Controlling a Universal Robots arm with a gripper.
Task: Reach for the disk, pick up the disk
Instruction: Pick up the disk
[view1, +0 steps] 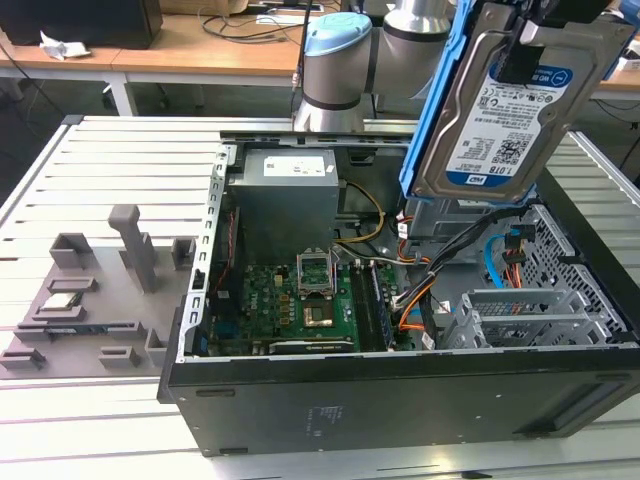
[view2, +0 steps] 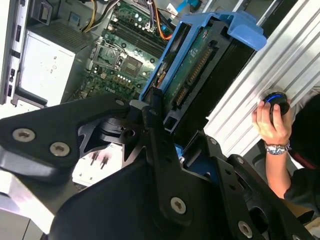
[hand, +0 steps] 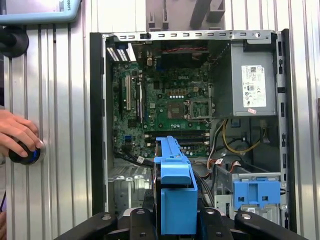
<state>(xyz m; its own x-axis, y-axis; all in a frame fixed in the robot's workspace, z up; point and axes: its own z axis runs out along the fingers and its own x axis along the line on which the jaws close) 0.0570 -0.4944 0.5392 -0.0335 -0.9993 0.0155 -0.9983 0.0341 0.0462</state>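
Observation:
The disk (view1: 510, 110) hangs tilted in the air above the open computer case (view1: 400, 400), its white-and-blue label facing the exterior view and a blue rail along its edge. My gripper (view1: 545, 45) is shut on the disk's upper end. In the first wrist view the disk (hand: 175, 185) appears edge-on as a blue rail between the black fingers (hand: 150, 220), well above the motherboard. The second wrist view has the disk's (view2: 195, 75) green circuit side and connector facing the camera, with the gripper (view2: 172, 130) clamped on its near end.
The case holds a motherboard (hand: 165, 105), a grey power supply (hand: 252, 85), cables, and a small blue latch on a metal cage (hand: 257, 192). A person's hand (hand: 17, 135) rests on a black knob beside the case. Grey fixtures (view1: 100, 290) stand on the slatted table at the exterior view's left.

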